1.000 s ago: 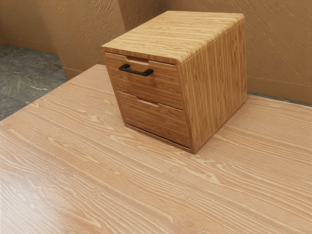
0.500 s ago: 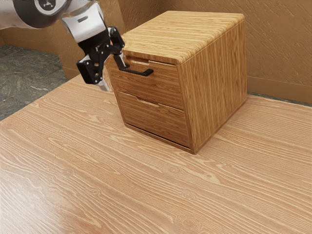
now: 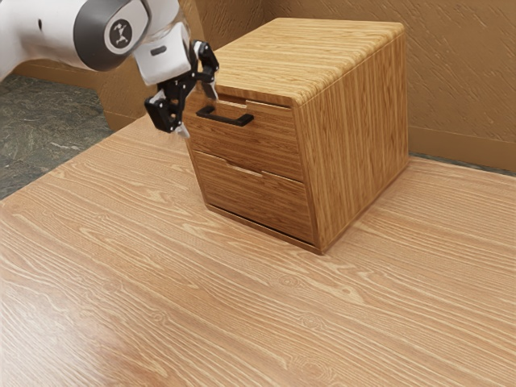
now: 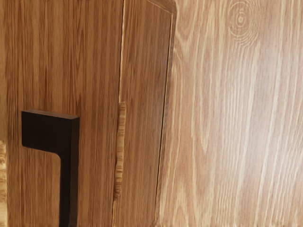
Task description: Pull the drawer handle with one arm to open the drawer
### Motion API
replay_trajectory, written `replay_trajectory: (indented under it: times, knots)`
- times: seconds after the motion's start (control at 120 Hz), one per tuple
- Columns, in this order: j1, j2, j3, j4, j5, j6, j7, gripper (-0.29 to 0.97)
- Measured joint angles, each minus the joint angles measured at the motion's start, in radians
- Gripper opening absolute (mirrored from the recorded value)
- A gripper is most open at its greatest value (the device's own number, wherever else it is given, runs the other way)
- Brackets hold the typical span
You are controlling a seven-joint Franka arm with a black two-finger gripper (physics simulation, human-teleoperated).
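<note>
The black two-finger gripper [image 3: 192, 106] hangs at the front top corner of a wooden two-drawer cabinet [image 3: 347, 121], at about 10 o'clock from the black bar handle [image 3: 226, 118] of the top drawer [image 3: 262, 145]. Its fingers [image 3: 210, 71] stand spread apart and clasp nothing: one sits up by the cabinet's top edge, the other lower, out past the drawer front toward 8 o'clock. The near end of the handle lies just beside the gap between them; whether either finger touches it cannot be told. The white arm [image 3: 89, 28] comes in from 10 o'clock of the exterior view.

The top drawer is closed, its front flush with the cabinet face, above the lower drawer [image 3: 258, 197]. The cabinet stands on a light wood-grain table [image 3: 201, 298], toward 1 o'clock from the table's middle.

In the wrist view one end of the handle [image 4: 66, 156] shows close to the hand, standing out from the top drawer front [image 4: 94, 56], with the lower drawer front [image 4: 144, 118] and the tabletop [image 4: 236, 142] beyond.
</note>
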Motion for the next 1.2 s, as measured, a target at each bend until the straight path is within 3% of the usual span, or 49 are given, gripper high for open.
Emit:
replay_trajectory:
  times: [0.725, 1.2]
  knots:
    - [-0.015, 0.012, 0.002, -0.028, 0.026, 0.065, 0.095, 0.65]
    - [-0.007, 0.009, 0.008, -0.125, 0.026, 0.182, 0.116, 0.62]
